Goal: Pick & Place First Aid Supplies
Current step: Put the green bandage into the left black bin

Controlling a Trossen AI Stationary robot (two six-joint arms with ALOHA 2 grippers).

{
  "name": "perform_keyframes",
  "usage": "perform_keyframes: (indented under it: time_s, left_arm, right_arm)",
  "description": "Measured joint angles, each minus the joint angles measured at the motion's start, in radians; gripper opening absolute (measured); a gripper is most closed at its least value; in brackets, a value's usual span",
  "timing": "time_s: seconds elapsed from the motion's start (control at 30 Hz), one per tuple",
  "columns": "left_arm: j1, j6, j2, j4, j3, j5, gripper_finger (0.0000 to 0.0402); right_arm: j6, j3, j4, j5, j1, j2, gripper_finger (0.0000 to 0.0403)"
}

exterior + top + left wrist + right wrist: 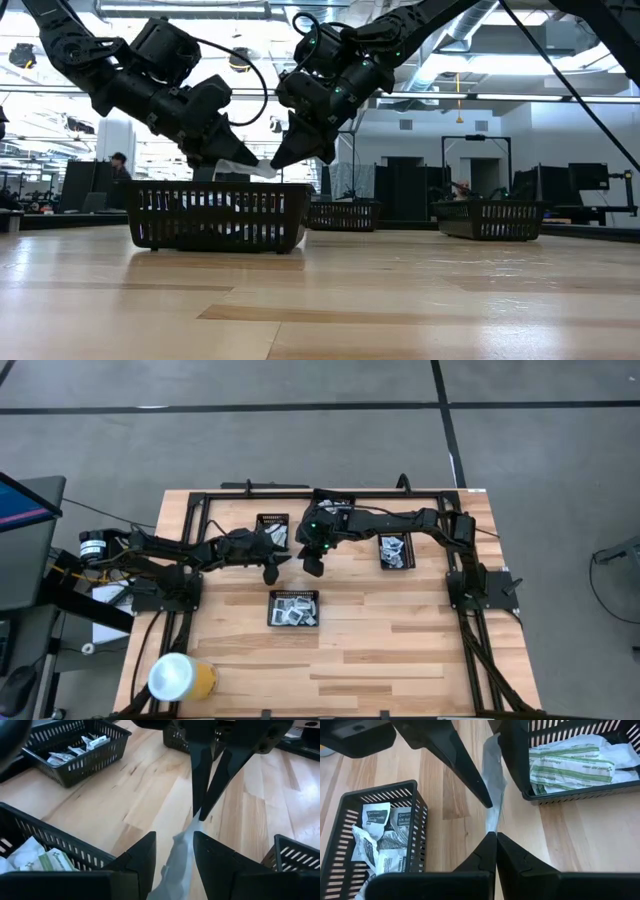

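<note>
A slim pale packet (pixel 492 767) is being held in the air between the two arms, above bare wood between the far-left mesh tray (pixel 272 526) and the near centre tray (pixel 295 609): one end is being surrounded by the still part-open fingers of the left gripper (pixel 175 852), while its other end is being pinched by the clenched tips of the right gripper (pixel 496 836). This is being judged a handover; it would be done well if one grip is kept firm until the other is made, so the limp strip is not dropped outside a tray. The packet is looking thin, crinkled and slightly glossy. The trays are being seen as rigid black slotted plastic, holding white and green-striped sachets; the table (pixel 400 650) is pale, smooth planked wood.
</note>
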Motion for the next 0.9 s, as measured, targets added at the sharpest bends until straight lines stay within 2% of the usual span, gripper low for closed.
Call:
perform_keyframes:
  time_s: [0.3,0.4,0.53,0.63,0.77,0.9]
  left_arm:
    - [-0.002,-0.054,0.000,-0.021,0.000,0.000,0.0121]
    - [-0.002,-0.065,0.000,-0.027,0.000,0.000,0.0090]
    - [-0.002,-0.068,0.000,-0.027,0.000,0.004,0.0023]
    - [-0.002,-0.076,0.000,-0.029,0.000,0.004,0.0009]
    - [-0.002,-0.076,0.000,-0.031,0.000,0.002,0.0008]
    - [-0.002,-0.076,0.000,-0.031,0.000,-0.010,0.0008]
  right_arm:
    - [-0.003,0.000,0.005,0.000,-0.001,0.000,0.0000]
    - [-0.003,0.000,0.005,0.000,-0.001,0.000,0.0000]
    - [-0.003,0.000,0.006,0.000,-0.001,0.000,0.0000]
    - [0.004,0.000,0.007,0.000,-0.001,0.000,0.0004]
    - [-0.003,0.000,0.007,0.000,-0.001,0.000,0.0027]
    - [-0.019,0.000,0.006,0.000,-0.001,0.000,0.0069]
